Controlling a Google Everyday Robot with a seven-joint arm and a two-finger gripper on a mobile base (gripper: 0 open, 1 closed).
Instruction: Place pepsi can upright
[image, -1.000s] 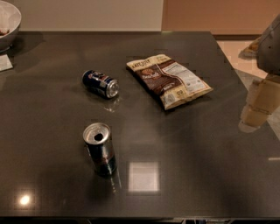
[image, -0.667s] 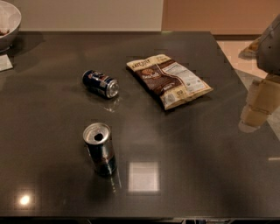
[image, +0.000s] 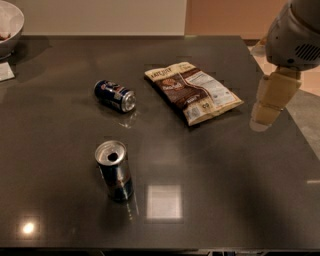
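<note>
The pepsi can (image: 114, 95), short and dark blue with a red-and-white logo, lies on its side on the dark table (image: 225, 170), left of centre, its silver end facing front right. My gripper (image: 272, 97) hangs at the right edge of the view, above the table's right side and well to the right of the can. It holds nothing that I can see.
A taller slim can (image: 114, 171) with an opened silver top stands upright in front of the pepsi can. A snack bag (image: 192, 91) lies flat between the pepsi can and the gripper. A white bowl (image: 9, 25) and a white card (image: 6, 71) sit at the far left.
My arm and gripper have moved a little left and farther in over the table's right side. The cans and the bag have not moved.
</note>
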